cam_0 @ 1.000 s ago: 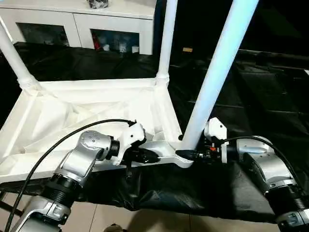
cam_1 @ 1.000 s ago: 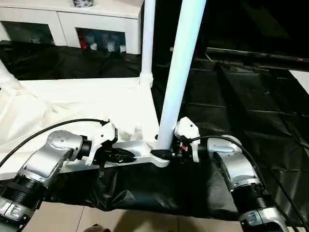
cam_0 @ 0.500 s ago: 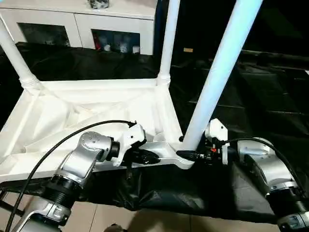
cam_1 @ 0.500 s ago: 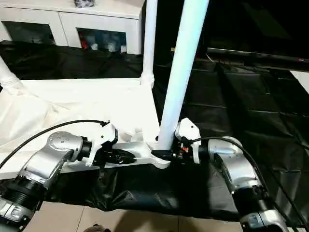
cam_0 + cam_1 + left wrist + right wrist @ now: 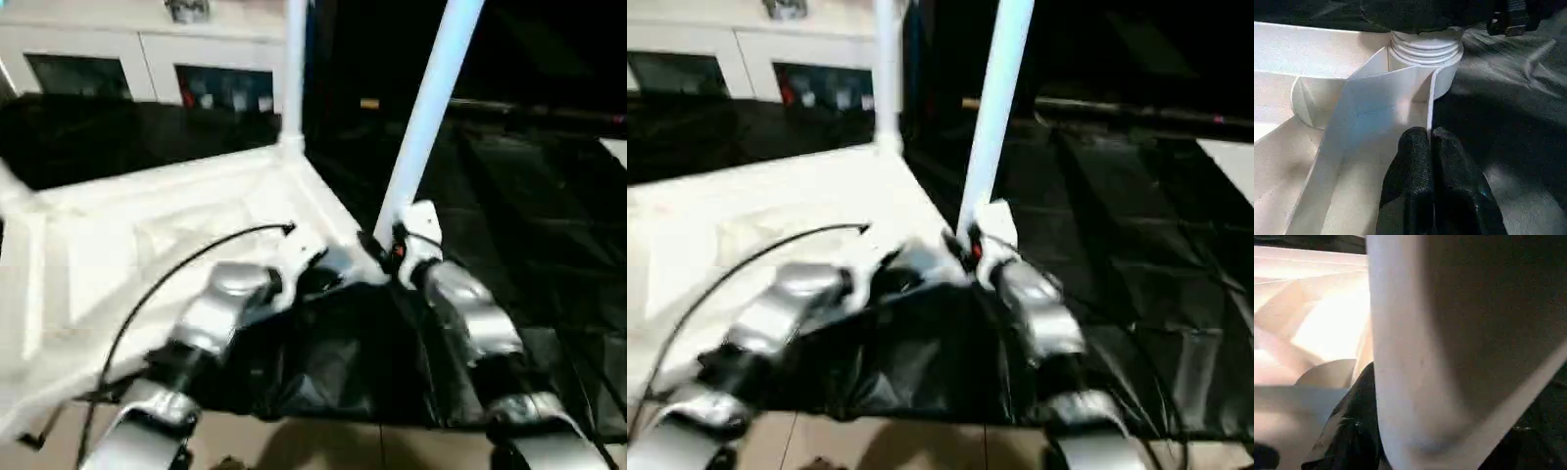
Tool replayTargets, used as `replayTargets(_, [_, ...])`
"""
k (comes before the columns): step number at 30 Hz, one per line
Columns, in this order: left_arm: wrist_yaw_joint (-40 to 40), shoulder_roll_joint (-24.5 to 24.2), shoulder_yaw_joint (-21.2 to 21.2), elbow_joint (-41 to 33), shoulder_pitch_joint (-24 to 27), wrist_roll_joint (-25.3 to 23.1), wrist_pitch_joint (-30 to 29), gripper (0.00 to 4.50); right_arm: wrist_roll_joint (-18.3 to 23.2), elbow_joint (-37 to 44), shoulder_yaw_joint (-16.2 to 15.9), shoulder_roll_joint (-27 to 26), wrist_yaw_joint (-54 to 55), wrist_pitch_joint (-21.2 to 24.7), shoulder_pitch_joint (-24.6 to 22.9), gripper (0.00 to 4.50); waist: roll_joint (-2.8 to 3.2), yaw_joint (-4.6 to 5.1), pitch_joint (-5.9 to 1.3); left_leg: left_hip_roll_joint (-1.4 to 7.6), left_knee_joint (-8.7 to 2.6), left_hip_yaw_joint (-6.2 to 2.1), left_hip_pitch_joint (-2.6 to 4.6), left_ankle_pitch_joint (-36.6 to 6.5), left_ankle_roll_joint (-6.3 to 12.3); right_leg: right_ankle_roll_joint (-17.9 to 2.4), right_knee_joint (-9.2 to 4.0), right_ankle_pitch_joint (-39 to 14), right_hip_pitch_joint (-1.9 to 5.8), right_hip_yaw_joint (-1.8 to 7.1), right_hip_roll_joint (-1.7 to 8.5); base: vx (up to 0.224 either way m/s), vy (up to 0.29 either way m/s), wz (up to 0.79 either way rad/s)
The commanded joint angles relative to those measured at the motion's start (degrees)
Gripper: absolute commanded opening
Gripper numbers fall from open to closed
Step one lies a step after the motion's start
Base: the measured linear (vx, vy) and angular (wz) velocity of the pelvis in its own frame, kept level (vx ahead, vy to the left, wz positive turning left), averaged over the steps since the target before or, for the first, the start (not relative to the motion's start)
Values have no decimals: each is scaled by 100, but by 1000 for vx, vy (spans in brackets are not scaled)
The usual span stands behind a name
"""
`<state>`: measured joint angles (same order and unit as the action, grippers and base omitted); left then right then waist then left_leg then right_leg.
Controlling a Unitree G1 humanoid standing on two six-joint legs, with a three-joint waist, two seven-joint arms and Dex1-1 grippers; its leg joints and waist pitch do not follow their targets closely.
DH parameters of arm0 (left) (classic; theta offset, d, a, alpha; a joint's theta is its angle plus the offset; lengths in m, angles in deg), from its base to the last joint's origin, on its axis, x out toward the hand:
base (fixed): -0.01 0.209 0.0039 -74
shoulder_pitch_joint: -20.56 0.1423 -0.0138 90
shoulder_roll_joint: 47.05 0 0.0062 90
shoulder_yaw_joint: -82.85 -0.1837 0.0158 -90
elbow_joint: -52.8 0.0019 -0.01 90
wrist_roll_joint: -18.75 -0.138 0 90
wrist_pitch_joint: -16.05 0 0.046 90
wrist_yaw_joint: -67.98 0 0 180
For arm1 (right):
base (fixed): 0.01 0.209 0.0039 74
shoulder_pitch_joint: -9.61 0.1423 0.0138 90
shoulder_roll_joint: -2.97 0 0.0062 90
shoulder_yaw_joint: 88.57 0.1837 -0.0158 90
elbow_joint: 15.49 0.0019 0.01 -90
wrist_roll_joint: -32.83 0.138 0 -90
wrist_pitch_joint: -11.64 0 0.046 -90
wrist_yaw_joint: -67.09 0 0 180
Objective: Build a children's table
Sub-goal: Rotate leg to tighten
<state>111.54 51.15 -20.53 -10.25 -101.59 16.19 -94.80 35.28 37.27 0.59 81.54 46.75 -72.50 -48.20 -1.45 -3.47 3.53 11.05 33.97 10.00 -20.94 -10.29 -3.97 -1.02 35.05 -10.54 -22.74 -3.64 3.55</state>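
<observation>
The children's table top [image 5: 118, 245] lies upside down, ribs up, on a black sheet. One white leg [image 5: 292, 69] stands in its far corner socket. Another leg [image 5: 431, 98] rises steeply from the near right corner socket [image 5: 1425, 46]. My right gripper [image 5: 384, 247] is closed around this leg just above its base; in the right wrist view the leg [image 5: 1415, 357] sits right against a black finger [image 5: 1349, 431]. My left gripper [image 5: 1429, 139] is shut on the thin rim wall [image 5: 1400, 98] of the table top, a short way from that socket.
A white cabinet with glass doors [image 5: 147, 59] stands behind the table. The black sheet [image 5: 529, 196] spreads out to the right. Tiled floor [image 5: 323, 446] shows below the front edge. My silver forearms [image 5: 460, 313] cross the near side.
The table top, its legs and both my arms have swung and blurred, so my grippers moved the table. Both grippers keep the same holds on the rim and the leg.
</observation>
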Motion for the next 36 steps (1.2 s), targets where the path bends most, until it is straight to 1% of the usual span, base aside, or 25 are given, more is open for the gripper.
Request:
replayTargets(1, [-340, 421, -121, -54, -421, 25, 214, 0, -210, -404, -628, -564, -144, 60, -11, 195, -16, -4, -390, 193, -407, -70, 58, -1282, 41, -879, -518, -1872, 234, 270, 468, 0, 0, 0])
replayTargets(2, [-320, 427, -147, -37, -433, 10, 251, 0, -257, -464, -661, -602, -114, -26, 45, 195, -10, -4, -396, 196, -402, -68, 61, -1237, 50, -907, -501, -1767, 226, 276, 468, 0, 0, 0])
replayTargets(3, [-194, 331, -237, -36, -428, -70, 363, 0, -159, -488, -630, -650, -370, -94, 86, 230, -16, 2, -398, 193, -403, -63, 42, -1175, 85, -941, -488, -1613, 244, 277, 462, 0, 0, 0])
replayTargets(4, [-181, 321, -243, -35, -426, -78, 383, 0, -143, -493, -619, -654, -386, -92, 90, 251, -9, -11, -401, 198, -398, -58, 42, -1083, 123, -975, -470, -1435, 250, 281, 461, 0, 0, 0])
replayTargets(6, [-114, 264, -276, -25, -417, -121, 495, 0, -59, -526, -558, -675, -459, -82, 114, 251, -2, -5, -408, 205, -397, -56, 41, -1016, 157, -1036, -444, -1264, 255, 283, 462, 0, 0, 0])
replayTargets(7, [-8, 164, -286, -79, -363, -103, 531, 0, -16, -450, -593, -627, -633, -72, 68, 251, -40, -2, -411, 203, -397, -53, 33, -986, 169, -1050, -439, -1220, 265, 279, 460, 0, 0, 0])
replayTargets(8, [87, 63, -283, -134, -307, -81, 572, 0, 22, -305, -645, -551, -832, -39, -11, 292, -25, -12, -404, 203, -402, -57, 33, -985, 190, -1072, -431, -1206, 269, 278, 461, 0, 0, 0])
replayTargets(11, [306, -128, -264, -247, -190, -52, 667, 0, 40, 14, -755, -324, -1218, -39, -194, 300, -27, -2, -397, 210, -403, -55, 36, -1032, 207, -1060, -441, -1274, 272, 285, 470, 0, 0, 0])
replayTargets(12, [349, -157, -261, -264, -172, -46, 680, 0, 42, 69, -776, -278, -1282, -39, -226, 312, -32, -14, -394, 216, -402, -52, 40, -1046, 217, -1050, -446, -1300, 272, 286, 470, 0, 0, 0])
replayTargets(13, [525, -266, -249, -333, -104, -16, 765, 0, 15, 304, -865, -75, -1483, -61, -363, 328, -20, -15, -394, 221, -407, -55, 41, -1033, 220, -1061, -440, -1286, 272, 286, 471, 0, 0, 0])
replayTargets(14, [525, -266, -249, -333, -104, -16, 765, 0, 15, 304, -865, -75, -1483, -61, -363, 344, -25, -14, -394, 220, -406, -51, 44, -1035, 220, -1057, -444, -1282, 270, 285, 464, 0, 0, 0])
replayTargets(15, [733, -364, -248, -420, -35, 48, 838, 0, 29, 529, -930, 120, -1700, -42, -493, 344, -21, -10, -388, 222, -411, -52, 46, -1066, 213, -1067, -447, -1309, 259, 288, 467, 0, 0, 0])
replayTargets(17, [1132, -548, -272, -585, 90, 185, 984, 0, 58, 935, -1034, 499, -2137, -75, -738, 344, -23, -27, -384, 231, -412, -57, 44, -1114, 217, -1029, -452, -1377, 275, 290, 472, 0, 0, 0])
replayTargets(18, [1283, -619, -295, -649, 132, 235, 985, 0, 106, 1088, -1054, 641, -2333, -72, -824, 344, -7, -36, -379, 235, -413, -60, 44, -1141, 236, -1015, -453, -1393, 272, 295, 470, 0, 0, 0])
replayTargets(21, [1659, -814, -379, -783, 220, 327, 986, 0, 197, 1457, -1032, 958, -2845, -4, -1000, 344, -18, -23, -369, 234, -421, -55, 50, -1235, 249, -1068, -465, -1465, 255, 293, 457, 0, 0, 0])
replayTargets(22, [1659, -814, -379, -783, 220, 327, 986, 0, 197, 1457, -1032, 958, -2845, -4, -1000, 344, -15, -35, -364, 239, -417, -49, 64, -1291, 234, -1062, -478, -1568, 237, 299, 464, 0, 0, 0])
replayTargets(23, [1789, -892, -397, -842, 254, 359, 964, 0, 220, 1593, -1042, 1122, -3060, 0, -1053, 344, -16, -32, -360, 236, -422, -53, 63, -1303, 220, -1062, -483, -1615, 235, 298, 465, 0, 0, 0])
replayTargets(24, [1885, -958, -402, -878, 275, 376, 928, 0, 209, 1717, -1065, 1300, -3241, -12, -1098, 344, -24, -40, -368, 240, -425, -60, 61, -1296, 210, -1054, -479, -1624, 252, 292, 467, 0, 0, 0])
replayTargets(25, [1903, -1022, -403, -860, 268, 335, 898, 0, 248, 1833, -1070, 1483, -3442, 30, -1126, 344, -20, -49, -362, 242, -418, -53, 65, -1302, 217, -1040, -484, -1640, 243, 296, 460, 0, 0, 0])
replayTargets(28, [1815, -1094, -378, -737, 224, 238, 986, 0, 335, 2027, -1060, 1695, -3604, 134, -1159, 344, -31, -78, -364, 237, -409, -48, 64, -1257, 254, -1030, -485, -1623, 244, 298, 460, 0, 0, 0])
replayTargets(29, [1766, -1107, -369, -660, 196, 201, 1015, 44, 315, 2027, -1046, 1716, -3595, 93, -1147, 344, -38, -93, -367, 233, -407, -50, 59, -1221, 248, -1019, -484, -1642, 246, 297, 463, 0, 0, 0])
replayTargets(30, [1778, -1121, -370, -614, 175, 195, 976, 55, 306, 2005, -1039, 1722, -3598, 75, -1131, 344, -51, -100, -367, 232, -406, -48, 57, -1193, 239, -1011, -482, -1651, 242, 294, 462, 0, 0, 0])
replayTargets(32, [1756, -1135, -363, -553, 145, 166, 1018, 55, 269, 1971, -1040, 1730, -3610, 40, -1110, 344, -43, -110, -368, 235, -405, -50, 62, -1190, 227, -1007, -481, -1674, 240, 292, 463, 0, 0, 0])
replayTargets(34, [1719, -1162, -373, -481, 106, 112, 1078, 85, 243, 1968, -1044, 1739, -3635, 20, -1102, 344, -48, -120, -372, 231, -405, -53, 57, -1152, 223, -986, -480, -1648, 242, 290, 459, 0, 0, 0])
replayTargets(36, [1680, -1244, -443, -375, 51, -6, 1185, 96, 264, 2014, -1074, 1771, -3666, 53, -1106, 344, -49, -124, -384, 233, -402, -56, 54, -1104, 231, -995, -459, -1513, 254, 289, 458, 0, 0, 0])
